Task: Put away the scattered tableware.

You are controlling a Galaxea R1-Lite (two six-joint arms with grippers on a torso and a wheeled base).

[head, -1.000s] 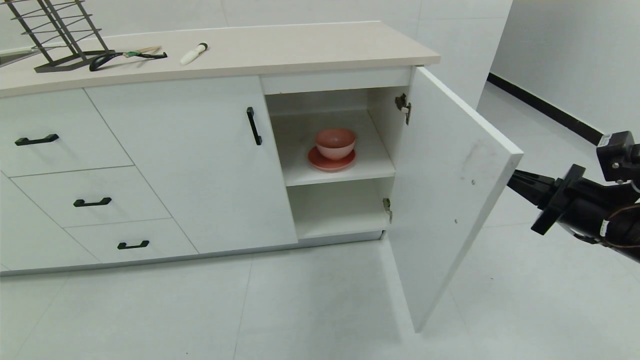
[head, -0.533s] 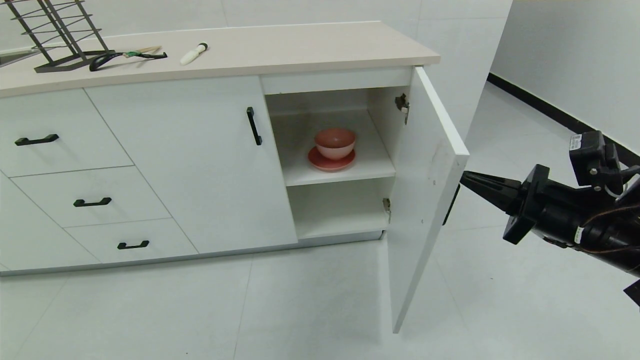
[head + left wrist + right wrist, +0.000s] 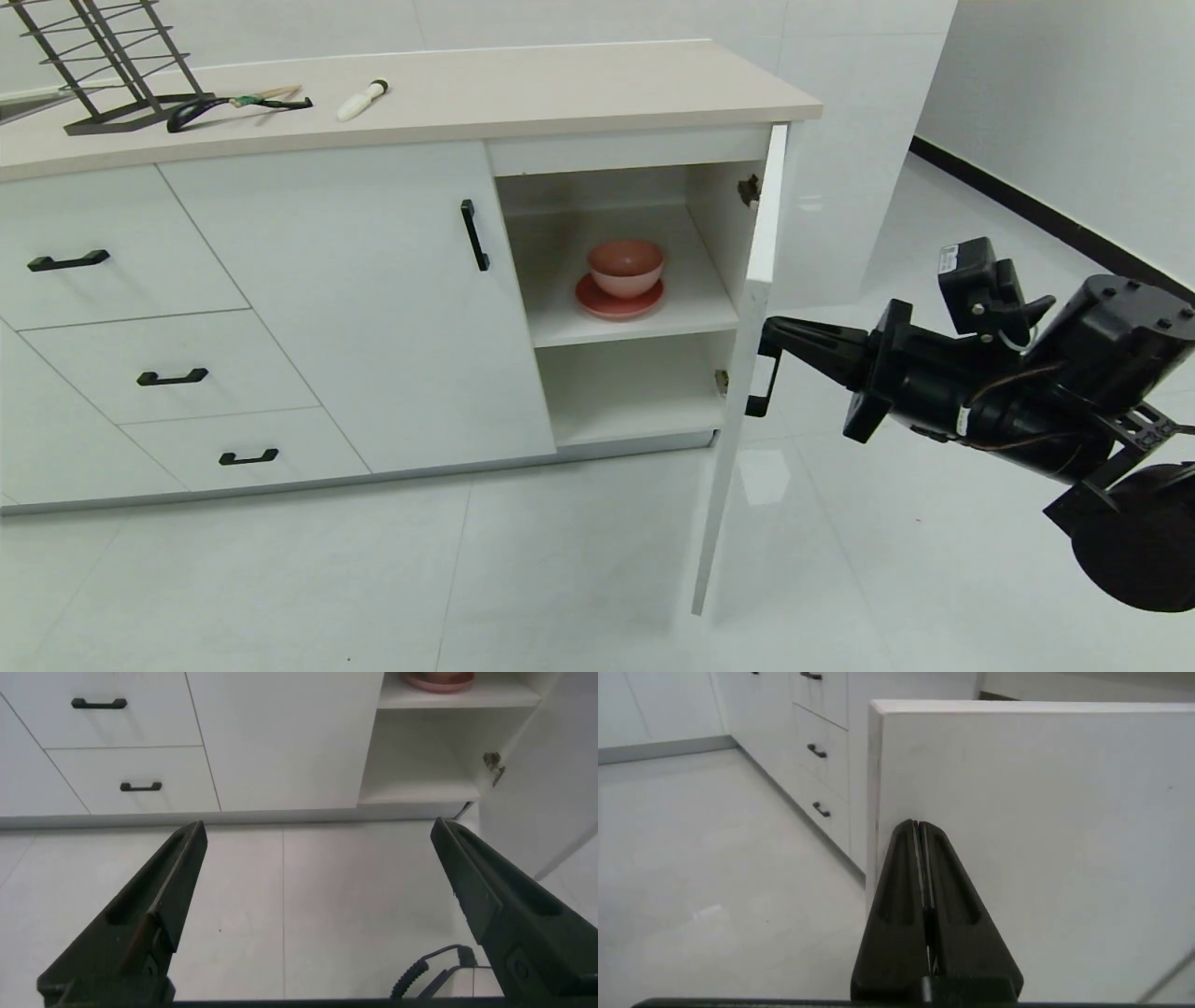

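Presses black right gripper (image 3: 773,328), shut tight, against stiff white cabinet door (image 3: 758,243) beside its black bar handle (image 3: 766,378). Probably swings lightly; best pushed near free edge. Inside, on upper shelf (image 3: 560,322): pink round bowl (image 3: 625,264) on red plate (image 3: 616,303).

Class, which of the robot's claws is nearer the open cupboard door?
Right. The right claw is shut at the door's outer face; the left claw hangs open above the floor, apart from it.
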